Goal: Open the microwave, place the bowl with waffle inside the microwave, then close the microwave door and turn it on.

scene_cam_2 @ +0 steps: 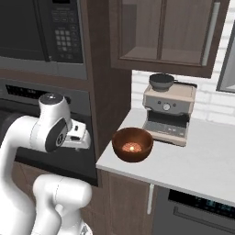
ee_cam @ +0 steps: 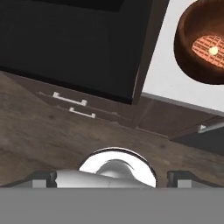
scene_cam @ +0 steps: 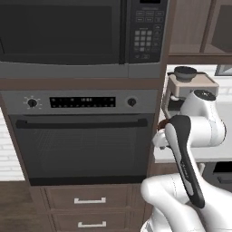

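Gripper (ee_cam: 112, 177) jaws spread wide, empty, hanging beside the oven (scene_cam_2: 27, 119) front and pointing down toward the wooden floor (ee_cam: 39, 135) and drawers (ee_cam: 70, 103). Bowl with waffle (scene_cam_2: 132, 144): reddish-brown, deep, round, on the white counter (scene_cam_2: 202, 160) near its left edge; waffle (scene_cam_2: 132, 148) orange-tan with a grid pattern. Coffee machine (scene_cam_2: 167, 112) stands just behind. Microwave (scene_cam: 81, 34) above the oven, microwave door (scene_cam: 61, 31) closed, dark glass; keypad (scene_cam: 147, 31) lettering unreadable.
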